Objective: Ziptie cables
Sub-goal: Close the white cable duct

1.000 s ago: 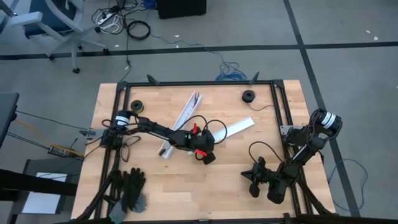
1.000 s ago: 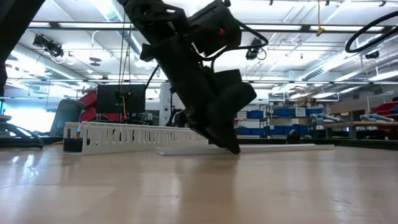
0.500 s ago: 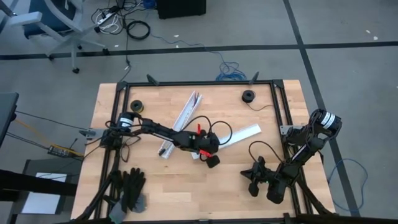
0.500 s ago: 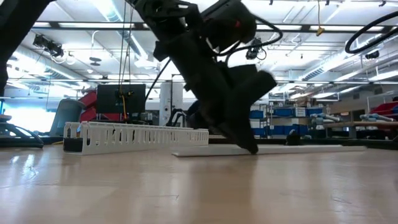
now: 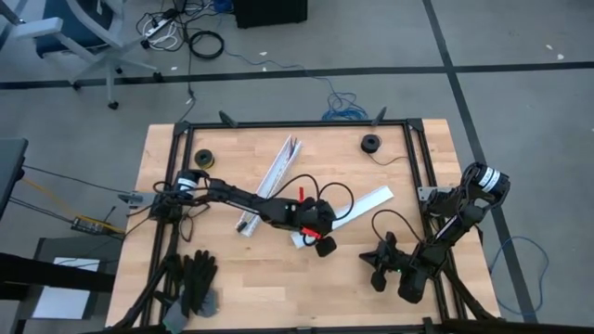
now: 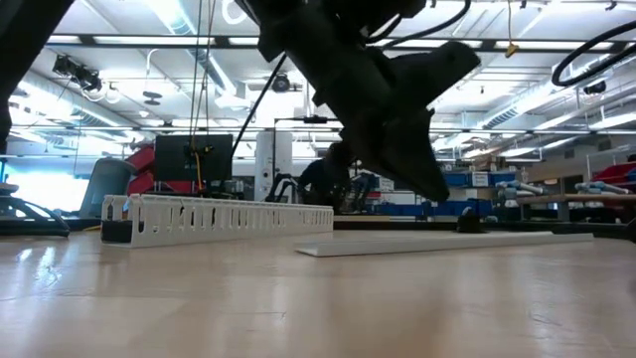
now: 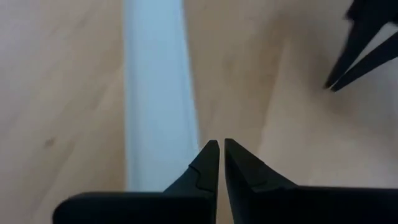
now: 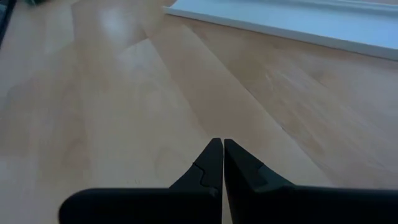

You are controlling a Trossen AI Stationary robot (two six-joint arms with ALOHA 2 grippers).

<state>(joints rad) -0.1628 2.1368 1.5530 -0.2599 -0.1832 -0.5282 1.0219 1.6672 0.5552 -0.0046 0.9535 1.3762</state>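
Since the earlier frame we see the left gripper (image 5: 324, 246) shifted rightward to centre frame, lifted, fingers closed and empty, beside the flat white strip (image 5: 345, 211). Right gripper (image 5: 379, 269) rests lower right, closed, empty. Cables visible.

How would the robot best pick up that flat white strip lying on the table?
Grip the flat white strip across its narrow width near its free right end, coming straight down from above with the fingers astride its two long edges. It lies flat and thin on the table, so a level approach offers little to pinch.
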